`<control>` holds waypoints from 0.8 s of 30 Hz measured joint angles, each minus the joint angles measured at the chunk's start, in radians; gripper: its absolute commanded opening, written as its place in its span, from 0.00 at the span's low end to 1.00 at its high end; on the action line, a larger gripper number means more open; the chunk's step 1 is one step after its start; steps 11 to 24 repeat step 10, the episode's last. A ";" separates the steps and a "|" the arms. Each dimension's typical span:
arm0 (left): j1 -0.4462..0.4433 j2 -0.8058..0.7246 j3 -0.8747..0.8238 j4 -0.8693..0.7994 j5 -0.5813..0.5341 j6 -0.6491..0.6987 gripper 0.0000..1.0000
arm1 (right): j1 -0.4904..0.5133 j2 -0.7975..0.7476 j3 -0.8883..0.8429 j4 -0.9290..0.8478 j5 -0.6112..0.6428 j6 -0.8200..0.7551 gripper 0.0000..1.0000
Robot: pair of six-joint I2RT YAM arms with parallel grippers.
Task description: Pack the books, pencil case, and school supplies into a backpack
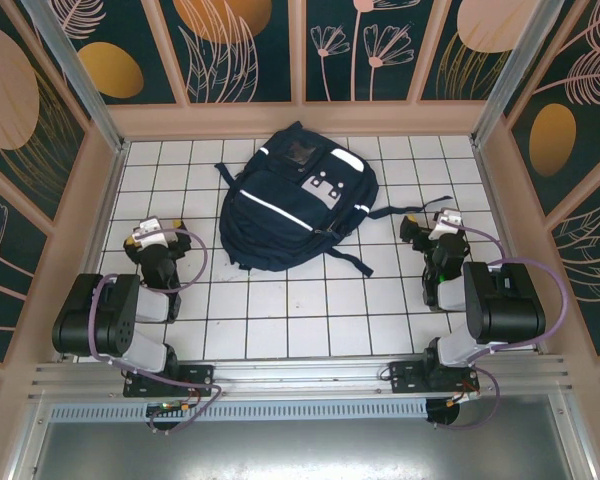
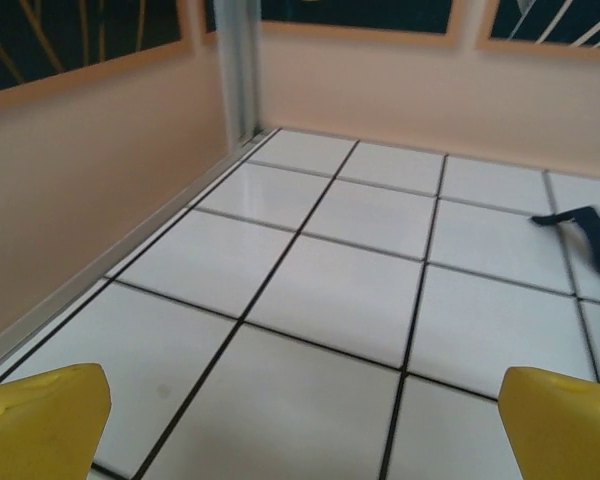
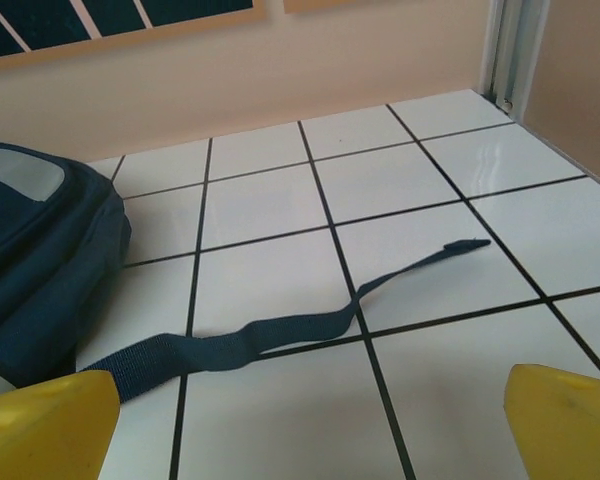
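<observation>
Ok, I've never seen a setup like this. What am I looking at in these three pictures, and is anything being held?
Two robot arms are bolted at the near edge of a white tiled table. The top picture looks down from above and behind them. The left gripper and right gripper are two-finger claws with yellow tips. The other two pictures come from cameras on the wrists, so the yellow corners there are each arm's own fingertips. A navy backpack lies between the arms, towards the far wall. Its loose strap trails over the tiles in front of the right gripper. Both grippers are open and hold nothing.
</observation>
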 measured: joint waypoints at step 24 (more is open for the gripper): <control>0.000 0.000 0.010 0.026 0.047 0.000 0.99 | 0.000 0.000 0.000 0.013 0.002 -0.003 0.99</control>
